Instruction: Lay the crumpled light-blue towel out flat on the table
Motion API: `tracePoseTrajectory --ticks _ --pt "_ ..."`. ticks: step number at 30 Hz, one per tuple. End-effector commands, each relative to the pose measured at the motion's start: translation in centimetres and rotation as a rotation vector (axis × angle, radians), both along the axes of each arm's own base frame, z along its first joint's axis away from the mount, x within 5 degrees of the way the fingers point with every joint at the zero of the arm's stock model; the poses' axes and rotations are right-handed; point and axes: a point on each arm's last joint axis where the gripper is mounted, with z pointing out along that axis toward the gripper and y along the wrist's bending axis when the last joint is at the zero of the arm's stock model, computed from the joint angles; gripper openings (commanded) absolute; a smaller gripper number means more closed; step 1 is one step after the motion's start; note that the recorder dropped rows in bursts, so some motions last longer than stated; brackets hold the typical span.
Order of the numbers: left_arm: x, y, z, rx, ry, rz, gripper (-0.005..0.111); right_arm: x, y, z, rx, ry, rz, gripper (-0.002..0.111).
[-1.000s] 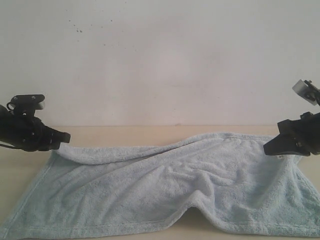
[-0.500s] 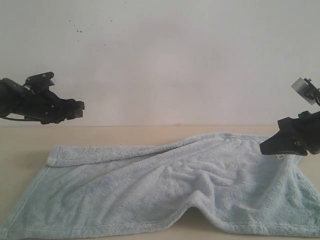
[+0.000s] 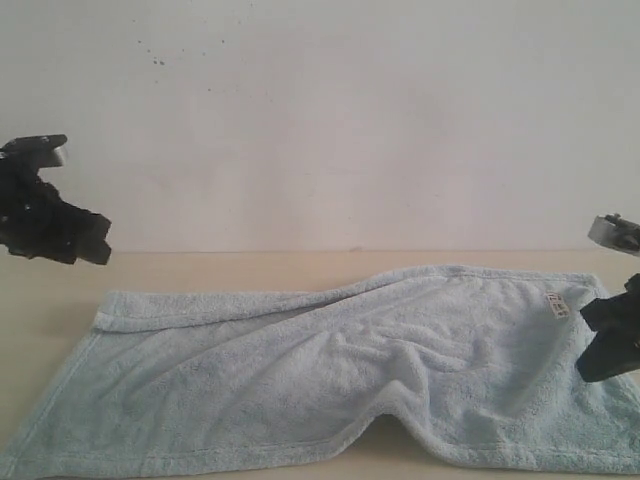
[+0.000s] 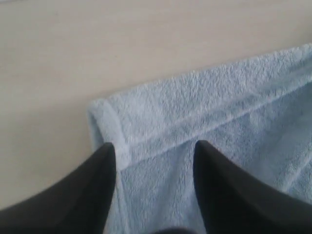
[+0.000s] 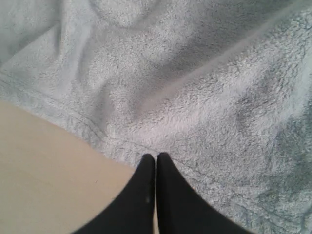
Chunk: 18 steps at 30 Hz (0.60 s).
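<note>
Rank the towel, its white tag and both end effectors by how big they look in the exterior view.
1. The towel, by far the largest.
2. The left end effector and right end effector: about alike, both cut off by the frame edge, so unranked.
3. The white tag, smallest.

Towel lying on the counter, wall behind. Left fingers hang above the towel's far left corner; right fingers over its right edge, tag just beside them.

white wall in bg, plain w/ few small dark specks upper left; soft even light
</note>
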Motion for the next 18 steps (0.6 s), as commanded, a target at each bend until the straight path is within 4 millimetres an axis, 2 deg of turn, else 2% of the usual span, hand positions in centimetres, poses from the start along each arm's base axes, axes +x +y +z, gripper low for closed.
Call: tracePoseTrajectory --ticks 1,3,5,8,14,18 --pt "-5.0 1.0 2.3 0.036 -0.079 0.071 0.047 -0.8 0.0 -0.4 -0.022 0.044 0.024 0.000" --pt "-7.0 0.7 2.5 0.043 -0.091 0.072 0.047 -1.3 -0.2 -1.7 -0.059 0.040 -0.004 0.000" --pt "-8.7 0.4 1.5 0.020 -0.066 0.073 0.047 -1.9 -0.8 -3.4 -0.138 0.013 -0.044 0.000" --pt "-10.3 0.1 -0.1 0.005 -0.016 0.064 0.047 -1.7 -1.2 -4.0 -0.188 -0.046 -0.088 0.000" --pt "-10.9 0.0 -1.0 -0.003 -0.004 0.072 0.047 -0.5 -2.1 -4.1 -0.265 -0.158 -0.157 0.000" --pt "-10.8 -0.1 -1.0 -0.017 -0.009 0.075 0.047 -0.5 -2.1 -5.9 -0.258 -0.102 -0.142 0.000"
